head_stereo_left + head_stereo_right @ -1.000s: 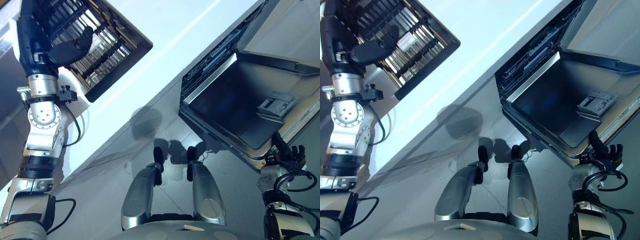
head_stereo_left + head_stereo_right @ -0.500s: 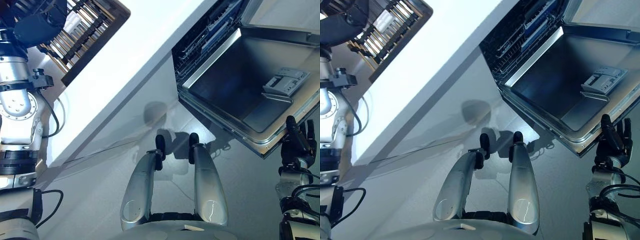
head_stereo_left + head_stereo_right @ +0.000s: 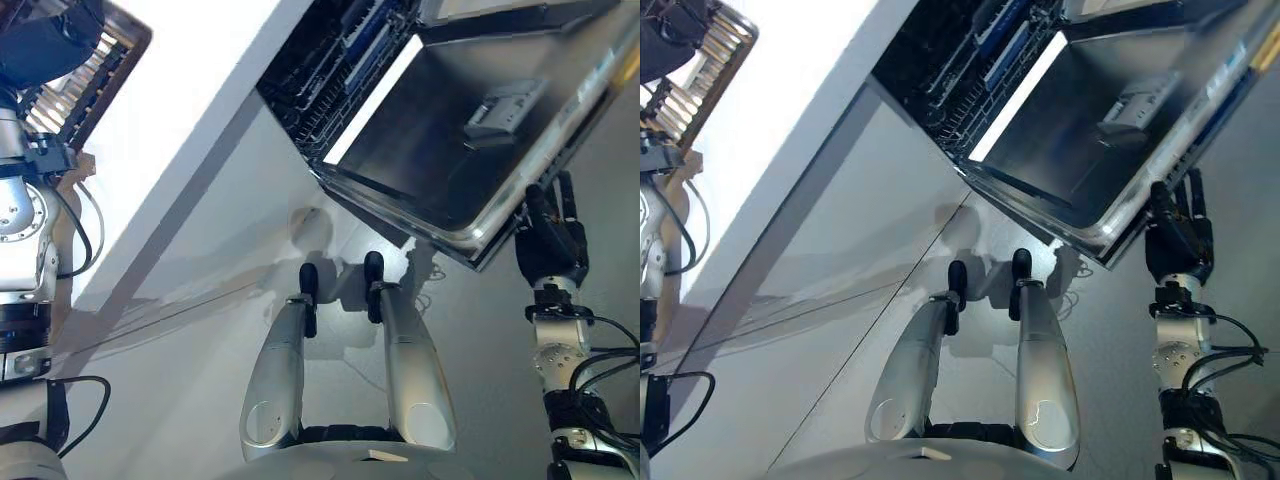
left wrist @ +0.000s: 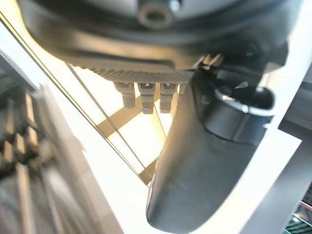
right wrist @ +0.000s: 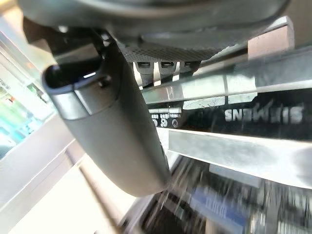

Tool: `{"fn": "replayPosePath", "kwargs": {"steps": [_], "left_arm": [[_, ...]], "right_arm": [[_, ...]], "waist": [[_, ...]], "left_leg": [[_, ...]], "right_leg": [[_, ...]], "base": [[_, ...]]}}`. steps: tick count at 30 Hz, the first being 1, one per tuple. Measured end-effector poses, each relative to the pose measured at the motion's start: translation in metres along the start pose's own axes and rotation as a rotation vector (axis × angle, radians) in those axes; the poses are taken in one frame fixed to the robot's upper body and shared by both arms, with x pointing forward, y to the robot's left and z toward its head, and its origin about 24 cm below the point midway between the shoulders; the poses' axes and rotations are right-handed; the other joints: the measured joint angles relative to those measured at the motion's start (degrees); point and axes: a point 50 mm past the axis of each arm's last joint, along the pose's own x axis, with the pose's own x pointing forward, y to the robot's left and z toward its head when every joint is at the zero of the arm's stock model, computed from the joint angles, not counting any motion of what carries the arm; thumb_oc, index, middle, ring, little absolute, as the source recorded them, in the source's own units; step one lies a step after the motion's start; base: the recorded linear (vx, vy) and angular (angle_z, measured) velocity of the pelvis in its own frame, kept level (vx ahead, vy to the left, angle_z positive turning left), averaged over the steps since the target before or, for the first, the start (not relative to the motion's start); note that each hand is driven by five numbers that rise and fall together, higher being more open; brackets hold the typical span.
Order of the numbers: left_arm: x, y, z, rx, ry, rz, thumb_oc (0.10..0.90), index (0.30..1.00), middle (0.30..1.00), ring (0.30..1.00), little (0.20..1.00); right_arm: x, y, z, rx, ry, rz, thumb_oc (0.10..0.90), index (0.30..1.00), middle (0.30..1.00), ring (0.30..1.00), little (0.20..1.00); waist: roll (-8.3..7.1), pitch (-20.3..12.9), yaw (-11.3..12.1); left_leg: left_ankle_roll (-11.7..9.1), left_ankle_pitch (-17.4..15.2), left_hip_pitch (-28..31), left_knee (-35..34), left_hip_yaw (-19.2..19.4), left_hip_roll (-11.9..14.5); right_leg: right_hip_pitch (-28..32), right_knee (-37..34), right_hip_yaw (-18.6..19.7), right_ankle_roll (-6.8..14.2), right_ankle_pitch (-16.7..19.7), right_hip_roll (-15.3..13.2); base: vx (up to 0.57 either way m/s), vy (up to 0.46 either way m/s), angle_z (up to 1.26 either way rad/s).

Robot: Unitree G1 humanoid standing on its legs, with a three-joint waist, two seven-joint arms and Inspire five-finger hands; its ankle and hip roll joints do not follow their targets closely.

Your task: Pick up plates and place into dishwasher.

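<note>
One steel-lined dishwasher (image 3: 420,130), door (image 3: 470,150) dropped open, one dark wire rack (image 3: 320,90) inside under white countertop (image 3: 180,130). Plates – none clearly made out; blue shapes in rack too blurred to name. One wooden slatted drying rack (image 3: 90,70) on countertop, cut off at frame edge. Right hand (image 3: 550,240) at door's outer rim, fingers straight, holding nothing. Left hand (image 3: 45,40) over drying rack, partly cut off – finger state cannot tell.

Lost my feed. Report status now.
Right hand open at dishwasher door edge. Left hand over dish rack, holding nothing. Door open, nothing blocking.
</note>
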Motion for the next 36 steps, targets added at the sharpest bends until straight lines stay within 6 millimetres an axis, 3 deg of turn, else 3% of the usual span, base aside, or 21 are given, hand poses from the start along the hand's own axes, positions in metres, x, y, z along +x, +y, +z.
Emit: {"fn": "replayPosePath", "kwargs": {"steps": [2, 3, 5, 6, 7, 8, 9, 10, 11, 13, 16, 20, 24, 26, 27, 29, 30, 33, 36], "left_arm": [[-0.001, -0.002, -0.003, 0.006, 0.006, -0.003, 0.800, 0.900, 0.900, 0.900, 0.900], [0.000, -0.003, -0.002, 0.001, -0.001, 0.002, 0.800, 0.900, 0.900, 0.900, 0.900], [0.002, -0.009, 0.000, -0.013, -0.017, -0.001, 0.800, 0.900, 0.900, 0.900, 0.900], [0.001, -0.014, -0.001, -0.040, -0.019, 0.008, 0.800, 0.900, 0.900, 0.900, 0.900], [-0.002, -0.018, -0.004, -0.069, -0.011, 0.023, 0.800, 0.900, 0.900, 0.900, 0.900], [-0.010, -0.026, -0.010, -0.114, 0.011, 0.048, 0.800, 0.900, 0.900, 0.900, 0.900], [-0.013, -0.031, -0.011, -0.130, 0.029, 0.035, 0.800, 0.900, 0.900, 0.900, 0.900], [-0.006, -0.035, -0.003, -0.139, -0.016, 0.011, 0.800, 0.900, 0.900, 0.900, 0.900], [-0.005, -0.037, 0.002, -0.166, -0.053, 0.019, 0.800, 0.900, 0.900, 0.900, 0.900], [-0.005, -0.046, 0.003, -0.207, -0.057, 0.018, 0.800, 0.900, 0.900, 0.900, 0.900], [-0.011, -0.050, 0.000, -0.225, -0.037, 0.020, 0.800, 0.900, 0.900, 0.900, 0.900], [-0.022, -0.051, -0.010, -0.229, 0.019, 0.030, 0.800, 0.900, 0.900, 0.900, 0.900], [-0.030, -0.053, -0.014, -0.226, 0.040, 0.012, 0.800, 0.900, 0.900, 0.900, 0.900], [-0.039, -0.051, -0.018, -0.215, 0.068, 0.005, 0.800, 0.900, 0.900, 0.900, 0.900], [-0.048, -0.051, -0.022, -0.217, 0.088, 0.004, 0.800, 0.900, 0.900, 0.900, 0.900], [-0.060, -0.049, -0.024, -0.216, 0.112, 0.006, 0.800, 0.900, 0.900, 0.900, 0.900], [-0.073, -0.046, -0.024, -0.221, 0.124, 0.018, 0.800, 0.900, 0.900, 0.900, 0.900], [-0.089, -0.039, -0.021, -0.228, 0.133, 0.045, 0.800, 0.900, 0.900, 0.900, 0.900], [-0.097, -0.034, -0.021, -0.220, 0.145, 0.048, 0.800, 0.900, 0.900, 0.900, 0.900]], "right_arm": [[0.007, 0.024, -0.012, 0.046, 0.029, 0.110, 0.800, 0.900, 0.900, 0.900, 0.900], [0.011, 0.038, -0.015, 0.061, 0.039, 0.188, 0.800, 0.900, 0.900, 0.900, 0.900], [0.017, 0.064, -0.025, 0.104, 0.057, 0.310, 0.800, 0.900, 0.900, 0.900, 0.900], [0.021, 0.080, -0.030, 0.119, 0.076, 0.374, 0.800, 0.900, 0.900, 0.900, 0.900], [0.024, 0.096, -0.036, 0.125, 0.111, 0.450, 0.800, 0.900, 0.900, 0.900, 0.900], [0.026, 0.113, -0.041, 0.125, 0.150, 0.546, 0.800, 0.900, 0.900, 0.900, 0.900], [0.023, 0.132, -0.047, 0.131, 0.183, 0.652, 0.800, 0.900, 0.900, 0.900, 0.900], [0.019, 0.154, -0.047, 0.137, 0.183, 0.779, 0.800, 0.900, 0.900, 0.900, 0.900], [0.021, 0.177, -0.048, 0.131, 0.197, 0.912, 0.800, 0.900, 0.900, 0.900, 0.900], [0.020, 0.204, -0.053, 0.111, 0.231, 1.043, 0.800, 0.900, 0.900, 0.900, 0.900], [0.018, 0.218, -0.057, 0.071, 0.257, 1.119, 0.800, 0.900, 0.900, 0.900, 0.900], [0.024, 0.207, -0.061, 0.009, 0.272, 1.033, 0.800, 0.900, 0.900, 0.900, 0.900], [0.030, 0.178, -0.067, -0.044, 0.270, 0.825, 0.800, 0.900, 0.900, 0.900, 0.900], [0.030, 0.154, -0.070, -0.095, 0.262, 0.695, 0.800, 0.900, 0.900, 0.900, 0.900], [0.025, 0.129, -0.074, -0.161, 0.257, 0.569, 0.800, 0.900, 0.900, 0.900, 0.900], [0.017, 0.100, -0.074, -0.228, 0.256, 0.428, 0.800, 0.900, 0.900, 0.900, 0.900], [0.005, 0.070, -0.072, -0.281, 0.248, 0.293, 0.800, 0.900, 0.900, 0.900, 0.900], [-0.022, 0.024, -0.068, -0.354, 0.257, 0.064, 0.800, 0.900, 0.900, 0.900, 0.900], [-0.041, -0.001, -0.067, -0.455, 0.234, -0.104, 0.800, 0.900, 0.900, 0.900, 0.900]], "waist": [[0.11, 0.0, 0.3], [0.60, 0.1, 0.9], [0.82, 0.1, 0.5], [0.84, 0.1, 0.4], [1.13, 0.2, 0.3], [3.07, -0.1, 0.4], [3.65, -0.8, 0.6], [1.69, -0.5, -0.4], [2.40, -0.1, -0.9], [2.02, 0.1, -0.4], [1.64, 0.2, 0.5], [0.70, 0.6, 1.1], [-0.18, 0.7, 0.9], [-0.88, 0.7, 0.9], [-1.27, 0.6, 1.0], [-1.63, 0.5, 1.1], [-2.04, 0.5, 1.2], [-3.10, -0.2, 1.4], [-4.71, -1.7, 1.2]], "left_leg": [[0.1, 0.0, 0.0, -1.0, -0.6, 0.4], [0.1, -0.1, 0.0, -2.1, -0.9, 1.3], [-0.1, -0.3, 0.1, -1.1, 0.6, 0.9], [0.0, -0.8, -0.9, 3.0, 3.4, 0.4], [0.8, -1.3, -0.8, 5.5, 5.3, -0.3], [1.3, -2.1, 0.0, 4.5, 5.4, 0.9], [-0.8, -0.7, 0.3, 2.9, 4.4, 1.8], [-0.6, -0.9, 0.2, 3.1, 4.0, -0.8], [-0.4, -1.1, -0.1, 2.5, 4.0, -1.1], [0.9, 0.1, 2.5, 1.2, 4.9, -1.4], [0.5, 1.3, 5.1, -0.9, 4.5, -1.0], [0.7, 1.3, 8.3, -1.9, 4.5, -1.0], [1.7, 1.6, 10.4, -2.9, 4.9, -1.2], [2.1, 1.8, 12.0, -3.8, 5.3, -1.3], [2.4, 2.3, 13.8, -5.5, 5.5, -1.2], [2.7, 2.8, 15.5, -7.2, 5.6, -1.2], [2.7, 3.3, 17.4, -9.4, 5.7, -1.2], [3.5, 4.6, 20.3, -13.0, 5.7, -1.3], [3.9, 5.9, 23.0, -16.8, 5.7, -1.4]], "right_leg": [[0.3, -0.8, -0.9, 0.6, 0.3, 0.3], [0.3, -1.4, -0.7, 2.0, 0.6, 1.1], [0.2, -1.7, -2.3, 2.0, 1.2, 0.0], [0.9, -2.5, -3.7, 2.1, 1.4, -0.9], [1.7, -3.7, -3.6, 4.6, 1.6, -0.9], [1.0, 0.8, -2.3, 4.5, 1.1, 0.5], [-0.6, 12.4, 3.6, -1.6, -2.3, 2.0], [3.0, 12.0, 8.0, -4.0, -10.1, -0.1], [3.5, 10.3, 5.8, -3.6, -8.6, -1.0], [5.7, 8.8, 3.4, -4.7, -7.4, -0.6], [8.7, 7.1, 2.5, -4.7, -7.4, 0.0], [12.8, 4.8, 2.3, -4.7, -7.4, 0.2], [15.6, 2.5, 2.5, -4.2, -6.5, 0.3], [17.2, 0.9, 2.7, -3.9, -6.1, 0.3], [19.2, -1.0, 2.7, -3.6, -5.3, 0.4], [20.9, -3.1, 2.8, -3.1, -4.6, 0.7], [22.7, -5.4, 2.9, -2.6, -4.0, 0.5], [25.6, -8.9, 3.0, -2.0, -2.5, 0.9], [28.2, -12.5, 3.0, -1.7, -1.0, 1.0]], "base": [[-0.02, 0.061, -0.37], [-0.03, 0.061, -0.23], [-0.02, 0.085, 0.14], [0.00, 0.099, 0.20], [0.00, 0.082, 0.03], [0.00, 0.079, -0.08], [0.01, 0.077, 0.49], [0.01, 0.082, 0.84], [0.02, 0.072, 1.17], [0.03, 0.069, 0.72], [0.03, 0.068, 0.46], [0.02, 0.076, 0.04], [0.02, 0.072, -0.01], [0.05, 0.094, -0.01], [0.04, 0.084, -0.02], [0.08, 0.091, -0.02], [0.06, 0.085, -0.02], [0.05, 0.066, -0.02], [0.08, 0.064, -0.03]]}}
